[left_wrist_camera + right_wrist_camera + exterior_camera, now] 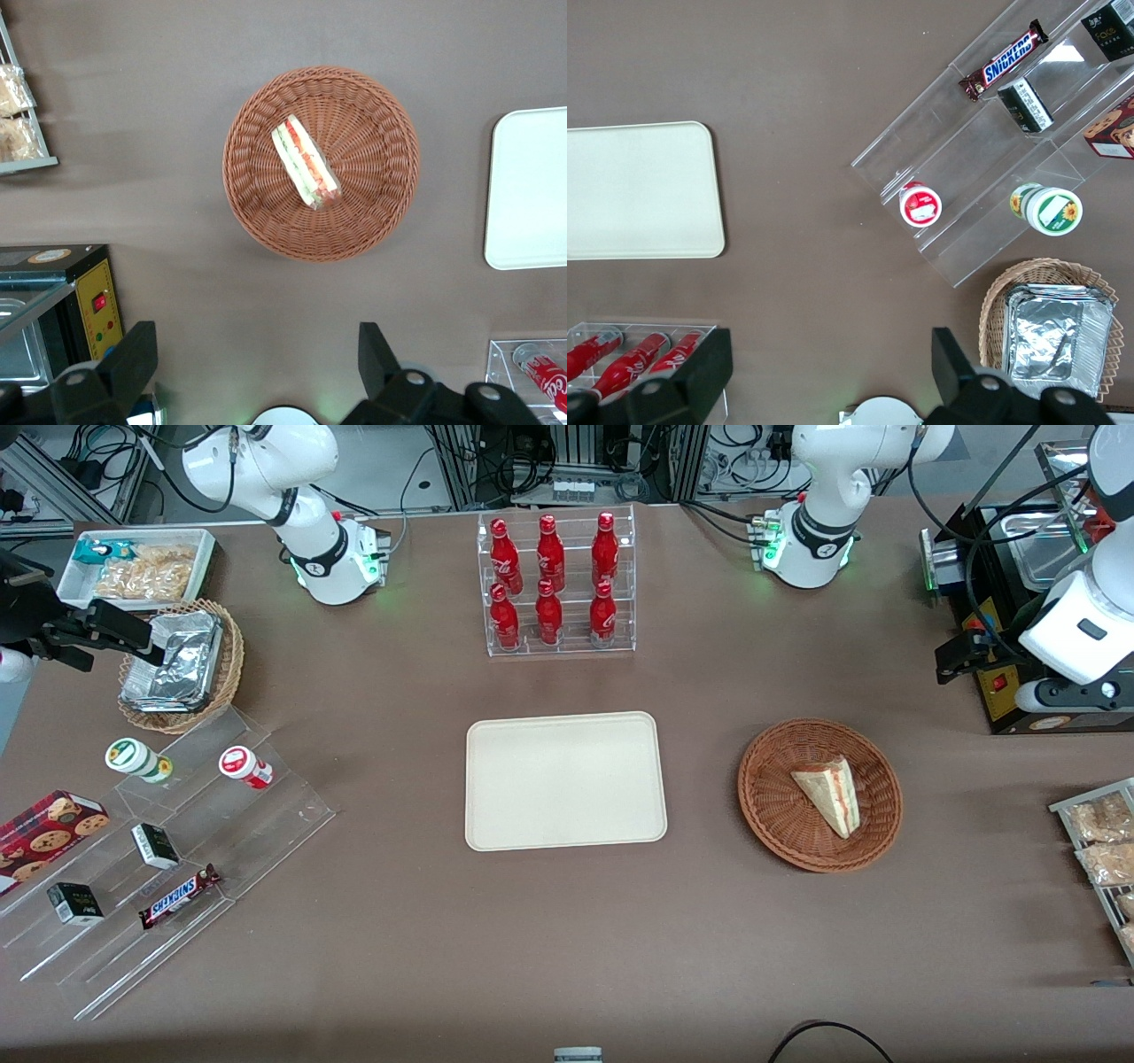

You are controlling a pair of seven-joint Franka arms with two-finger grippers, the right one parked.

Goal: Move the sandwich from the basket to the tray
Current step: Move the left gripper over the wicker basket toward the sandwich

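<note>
One sandwich: a single wedge (829, 795) is seen lying in the reddish-brown basket (771, 815), near its middle, on the weave.
Long axis: the wedge is laid slantwise across the basket; its cut edge with red and green filling (305, 161) is turned up toward the wrist camera.
Gripper: the left arm's gripper (257, 367) is held high above the table, well apart from the basket, with its two fingers (133, 359) spread wide and nothing between them.
Direction to target: from the gripper the sandwich is found ahead and below; a descent and a reach forward are judged to be needed, with the fingers probably turned to close across the short width of the wedge.
Tray: the cream tray (496, 824) lies bare beside the basket, toward the parked arm's end, at a similar distance from the front camera.
Other things: the rack of red bottles (554, 584) is set farther from the front camera than the tray; packed snacks (1099, 841) lie at the working arm's end.
Obstructions: nothing is seen between basket and tray; only the basket's low rim is to be cleared.
</note>
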